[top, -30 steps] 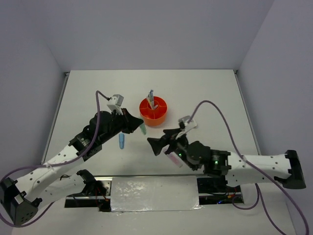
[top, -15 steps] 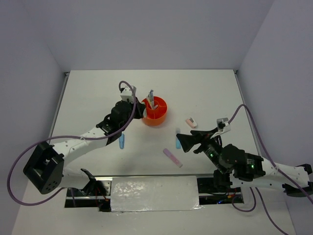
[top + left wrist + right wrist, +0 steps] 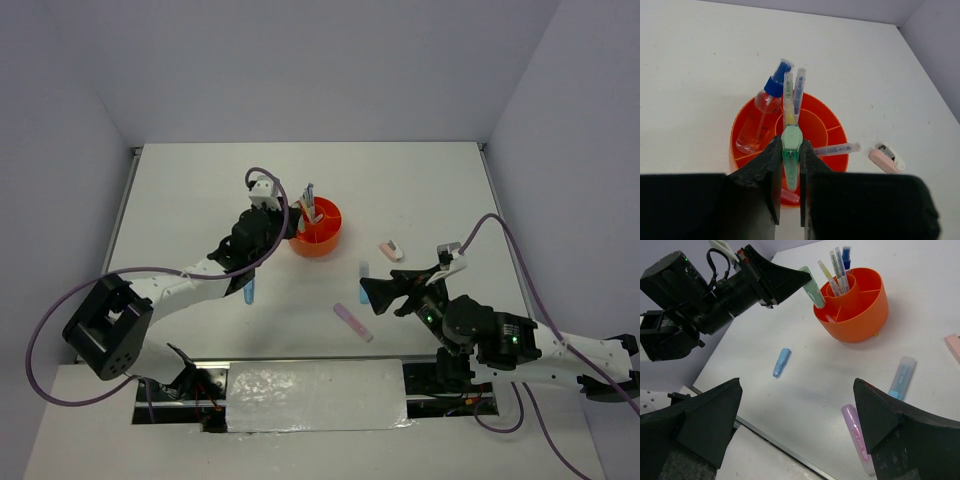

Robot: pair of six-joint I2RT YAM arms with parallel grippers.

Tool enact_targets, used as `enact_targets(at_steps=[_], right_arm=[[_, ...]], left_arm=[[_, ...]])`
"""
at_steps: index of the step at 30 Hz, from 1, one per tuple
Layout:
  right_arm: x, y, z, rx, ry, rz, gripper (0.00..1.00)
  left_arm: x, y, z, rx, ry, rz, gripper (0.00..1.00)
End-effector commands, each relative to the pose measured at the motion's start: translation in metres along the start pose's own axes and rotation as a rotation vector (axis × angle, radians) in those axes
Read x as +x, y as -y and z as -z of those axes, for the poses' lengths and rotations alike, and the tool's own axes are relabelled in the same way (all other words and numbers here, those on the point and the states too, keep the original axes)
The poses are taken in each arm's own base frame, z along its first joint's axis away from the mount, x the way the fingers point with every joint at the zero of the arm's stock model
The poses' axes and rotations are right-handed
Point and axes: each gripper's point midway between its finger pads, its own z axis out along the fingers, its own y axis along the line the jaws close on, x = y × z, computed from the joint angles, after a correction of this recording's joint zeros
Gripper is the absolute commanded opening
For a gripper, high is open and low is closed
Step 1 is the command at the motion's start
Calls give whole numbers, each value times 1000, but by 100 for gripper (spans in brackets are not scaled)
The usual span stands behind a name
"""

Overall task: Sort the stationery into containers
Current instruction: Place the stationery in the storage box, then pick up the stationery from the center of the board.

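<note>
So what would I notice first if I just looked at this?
The bright orange organiser sits in the middle of the white table, with pens and a spray bottle poking out. At its rim, the left arm's fingers pinch a green marker that slants down toward it.

A white counter [image 3: 180,190] fills the middle of the top view, closed in on its left, far and right sides by plain pale grey-lilac walls [image 3: 300,70]. Along its near edge lies a shiny silver plate [image 3: 315,395], wrinkled and catching the light.
</note>
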Motion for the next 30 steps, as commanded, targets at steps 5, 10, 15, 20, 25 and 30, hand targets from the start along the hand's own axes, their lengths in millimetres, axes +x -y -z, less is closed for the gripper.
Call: enact_targets(at_steps=[5, 10, 15, 20, 25, 30], right_arm=[[-5, -7, 0, -16, 6, -1, 100], [0, -14, -4, -32, -9, 21, 100], [15, -30, -18, -40, -52, 86, 100], [47, -47, -45, 64, -173, 176, 100], [112, -79, -89, 96, -359, 245, 100], [178, -122, -146, 127, -539, 299, 100]], left_arm=[[-4, -5, -6, -4, 53, 29, 47], [-3, -8, 2, 3, 57, 50, 76], [-6, -19, 16, -50, 26, 61, 82], [-63, -46, 66, -298, 33, 138, 99], [-81, -90, 156, -574, -121, 116, 99], [-116, -102, 223, -591, -83, 53, 99]])
